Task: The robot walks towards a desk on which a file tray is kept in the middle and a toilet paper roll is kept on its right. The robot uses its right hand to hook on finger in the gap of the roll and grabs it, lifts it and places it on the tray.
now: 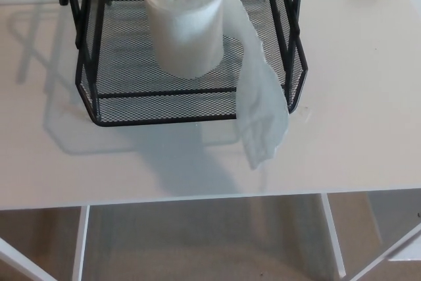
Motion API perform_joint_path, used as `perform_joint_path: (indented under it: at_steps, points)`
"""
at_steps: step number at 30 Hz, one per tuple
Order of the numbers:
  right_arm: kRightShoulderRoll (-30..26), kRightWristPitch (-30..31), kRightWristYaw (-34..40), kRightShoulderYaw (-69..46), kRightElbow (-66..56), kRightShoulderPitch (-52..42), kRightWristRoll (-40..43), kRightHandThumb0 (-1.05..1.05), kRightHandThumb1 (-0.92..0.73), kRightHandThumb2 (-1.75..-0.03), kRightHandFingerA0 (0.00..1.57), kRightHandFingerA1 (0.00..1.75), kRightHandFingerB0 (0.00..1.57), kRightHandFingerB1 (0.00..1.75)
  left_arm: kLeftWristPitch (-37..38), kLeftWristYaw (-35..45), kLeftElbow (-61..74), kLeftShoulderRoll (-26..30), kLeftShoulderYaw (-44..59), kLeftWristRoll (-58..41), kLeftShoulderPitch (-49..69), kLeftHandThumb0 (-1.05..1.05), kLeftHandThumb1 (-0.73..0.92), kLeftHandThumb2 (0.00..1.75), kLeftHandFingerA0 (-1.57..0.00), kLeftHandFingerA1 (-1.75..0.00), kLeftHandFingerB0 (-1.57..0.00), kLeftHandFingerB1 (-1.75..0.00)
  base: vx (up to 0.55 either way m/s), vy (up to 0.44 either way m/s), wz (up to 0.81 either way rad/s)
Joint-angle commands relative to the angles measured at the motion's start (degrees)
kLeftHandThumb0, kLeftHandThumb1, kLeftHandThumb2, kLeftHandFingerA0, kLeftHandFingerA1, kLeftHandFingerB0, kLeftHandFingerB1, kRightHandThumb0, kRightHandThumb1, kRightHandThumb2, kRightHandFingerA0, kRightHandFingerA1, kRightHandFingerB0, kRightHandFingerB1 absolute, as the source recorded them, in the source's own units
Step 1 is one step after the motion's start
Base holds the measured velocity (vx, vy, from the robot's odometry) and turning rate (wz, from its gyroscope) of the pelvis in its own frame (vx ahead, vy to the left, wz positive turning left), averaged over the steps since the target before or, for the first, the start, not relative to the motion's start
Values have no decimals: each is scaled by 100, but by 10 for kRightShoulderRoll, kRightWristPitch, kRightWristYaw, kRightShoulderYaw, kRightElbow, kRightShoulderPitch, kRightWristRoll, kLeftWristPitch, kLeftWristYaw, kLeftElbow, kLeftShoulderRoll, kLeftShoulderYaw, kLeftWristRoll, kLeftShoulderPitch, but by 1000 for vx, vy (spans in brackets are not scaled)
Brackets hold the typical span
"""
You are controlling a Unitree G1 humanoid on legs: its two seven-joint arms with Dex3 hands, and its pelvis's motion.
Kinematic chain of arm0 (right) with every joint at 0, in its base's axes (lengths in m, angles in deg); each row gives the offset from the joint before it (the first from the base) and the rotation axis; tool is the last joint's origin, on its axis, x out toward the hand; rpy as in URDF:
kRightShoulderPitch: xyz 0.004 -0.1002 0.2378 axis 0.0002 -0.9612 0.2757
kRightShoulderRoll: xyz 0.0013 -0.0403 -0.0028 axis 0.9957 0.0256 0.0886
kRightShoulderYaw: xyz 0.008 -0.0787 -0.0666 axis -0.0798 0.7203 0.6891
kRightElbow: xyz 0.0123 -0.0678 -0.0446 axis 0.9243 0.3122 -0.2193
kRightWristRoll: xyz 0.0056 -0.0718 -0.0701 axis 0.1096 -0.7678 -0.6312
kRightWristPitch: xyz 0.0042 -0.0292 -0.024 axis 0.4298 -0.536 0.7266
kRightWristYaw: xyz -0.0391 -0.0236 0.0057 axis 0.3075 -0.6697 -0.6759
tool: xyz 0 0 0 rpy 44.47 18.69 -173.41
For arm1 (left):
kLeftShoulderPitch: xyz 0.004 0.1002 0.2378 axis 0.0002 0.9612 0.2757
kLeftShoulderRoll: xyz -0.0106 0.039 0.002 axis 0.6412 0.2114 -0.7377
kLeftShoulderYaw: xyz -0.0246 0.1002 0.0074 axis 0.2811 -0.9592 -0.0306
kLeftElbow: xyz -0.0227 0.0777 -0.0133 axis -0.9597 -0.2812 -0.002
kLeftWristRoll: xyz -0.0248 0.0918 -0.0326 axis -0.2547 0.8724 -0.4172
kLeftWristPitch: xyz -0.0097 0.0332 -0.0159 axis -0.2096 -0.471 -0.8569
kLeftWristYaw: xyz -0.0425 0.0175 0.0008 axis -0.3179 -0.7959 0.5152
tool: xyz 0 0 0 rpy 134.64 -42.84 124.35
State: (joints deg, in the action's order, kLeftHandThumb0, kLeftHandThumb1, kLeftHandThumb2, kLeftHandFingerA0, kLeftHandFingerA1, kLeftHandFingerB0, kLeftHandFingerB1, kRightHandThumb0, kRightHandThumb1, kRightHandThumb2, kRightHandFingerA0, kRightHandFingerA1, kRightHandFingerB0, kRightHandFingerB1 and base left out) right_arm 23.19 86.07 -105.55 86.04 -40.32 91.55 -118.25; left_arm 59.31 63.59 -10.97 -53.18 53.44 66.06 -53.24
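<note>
In the tray (pixel 92 90) we see the light, soft roll (pixel 185 25) upright, best hooked through its core; no robot hand shows.

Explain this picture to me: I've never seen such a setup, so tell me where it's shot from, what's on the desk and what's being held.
The picture comes from a camera on a humanoid robot's head, looking down at a white desk. On it stands a black mesh tray. A toilet roll stands upright inside the tray, and its loose tail hangs over the tray's front right corner onto the desk. Neither robot hand is in view, so nothing is being held: the roll rests on its own.
</note>
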Motion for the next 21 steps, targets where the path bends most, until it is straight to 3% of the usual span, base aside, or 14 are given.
perform_joint_path:
  at_steps: [1, 2, 4, 5, 6, 8, 9, 10, 13, 15, 16, 17, 18, 21]
  points:
    - [-120, 94, -85, -125, 35, -1, 123, -44, -52, -56, 84, 78, 14, 32, 9, 7, -1, 13, -6, 17, 11, -103, 78, 85, -71, -116, -38, -109, 0, 0, 0]
    - [-152, 77, -90, -144, 25, -17, 133, -46, -52, -56, 84, 90, 14, 33, 13, 10, 3, 14, -4, 14, 14, -105, 79, 83, -73, -116, -41, -105, 0, 0, 0]
    - [-189, 74, -71, -163, -15, -51, 128, -41, -53, -56, 83, 83, 16, 31, 10, 9, 4, 15, -2, 12, 19, -102, 76, 88, -73, -118, -40, -110, 0, 0, 0]
    - [-218, 74, -69, -181, -40, -73, 131, -51, -40, -71, 81, 98, 14, 42, 8, 9, 4, 15, 0, 10, 19, -101, 75, 88, -71, -119, -40, -112, 0, 0, 0]
    - [-253, 92, -46, -224, -98, -128, 132, -48, -55, -57, 84, 78, 19, 32, 6, 10, 2, 15, 4, 6, 18, -102, 75, 85, -71, -118, -42, -106, 0, 0, 0]
    - [-305, 128, -16, -308, -182, -225, 140, -46, -55, -57, 83, 71, 18, 32, 2, 7, -3, 11, 12, -1, 16, -103, 73, 86, -74, -118, -43, -106, 0, 0, 0]
    - [-330, 159, -16, -398, -193, -289, 160, -32, -57, -57, 82, 84, 16, 28, 0, 4, -2, 12, 8, 4, 14, -103, 74, 86, -75, -116, -45, -106, 0, 0, 0]
    - [-344, 160, -14, -459, -199, -336, 171, -34, -58, -57, 83, 66, 18, 29, 2, 5, -1, 13, 4, 8, 15, -102, 77, 87, -73, -115, -43, -105, 0, 0, 0]
    - [-362, 80, 18, -634, -162, -464, 193, -35, -56, -58, 86, 67, 20, 30, 15, 9, 2, 13, 3, 10, 22, -103, 79, 86, -66, -117, -33, -110, 0, 0, 0]
    - [-346, 78, 52, -729, -182, -531, 179, -38, -56, -58, 87, 65, 19, 30, 16, 6, 0, 11, 3, 9, 23, -103, 82, 84, -70, -113, -37, -101, 0, 0, 0]
    - [-332, 84, 76, -785, -190, -570, 172, -44, -55, -57, 76, 56, 20, 31, 11, 6, -1, 9, 11, 2, 25, -104, 81, 83, -69, -113, -37, -104, 0, 0, 0]
    - [-324, 62, 91, -830, -172, -603, 189, -44, -56, -58, 70, 107, 15, 29, 9, 2, -3, 7, 13, 0, 25, -102, 79, 85, -70, -114, -38, -102, 0, 0, 0]
    - [-313, 22, 134, -873, -138, -654, 208, -59, -42, -75, 82, 71, 13, 43, 11, 0, -4, 6, 13, 0, 27, -103, 80, 86, -69, -116, -32, -110, 0, 0, 0]
    - [-281, -75, 272, -919, -53, -771, 232, -66, -43, -77, 75, 85, 15, 43, 7, -4, -6, 5, 23, -9, 26, -100, 78, 88, -71, -120, -35, -112, 0, 0, 0]
